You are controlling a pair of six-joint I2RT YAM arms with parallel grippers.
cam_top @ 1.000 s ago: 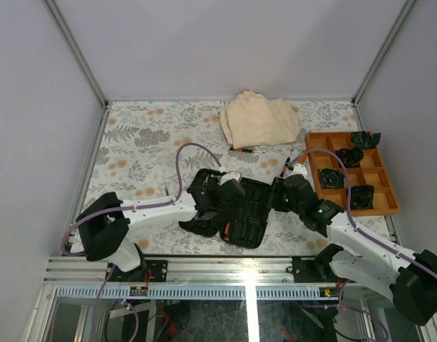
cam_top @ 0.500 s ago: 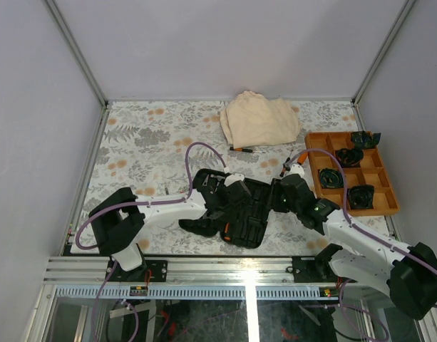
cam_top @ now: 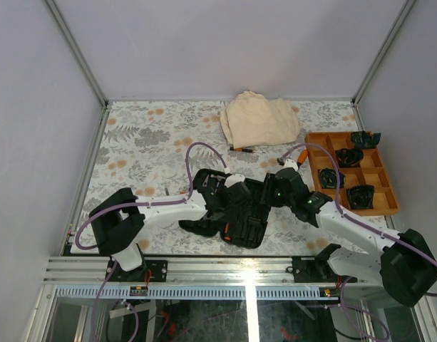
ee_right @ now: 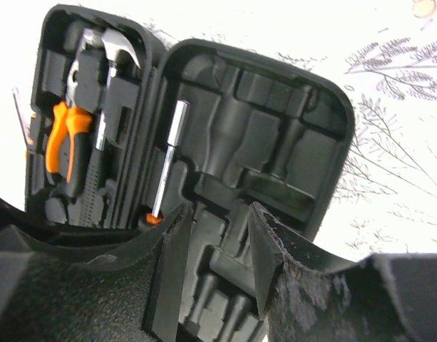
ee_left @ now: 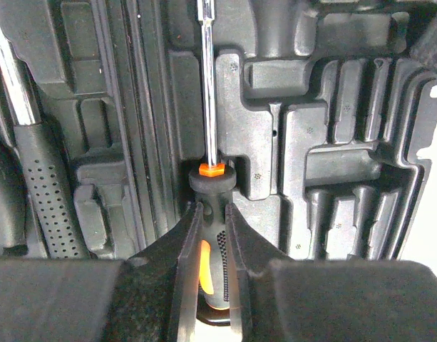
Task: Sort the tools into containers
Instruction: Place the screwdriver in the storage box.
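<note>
The left jaws pinched the screwdriver handle, its shaft lying ahead along a slot of the case; released crooked, it might ride the rim; the right jaws hung spread and empty, facing the case.

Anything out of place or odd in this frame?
A loose screwdriver lies on the table just in front of the beige cloth, outside the open tool case. Nothing looks spilled or damaged. The left gripper grips a second screwdriver inside the case.

Screwdriver lies in the case, cloth behind.
</note>
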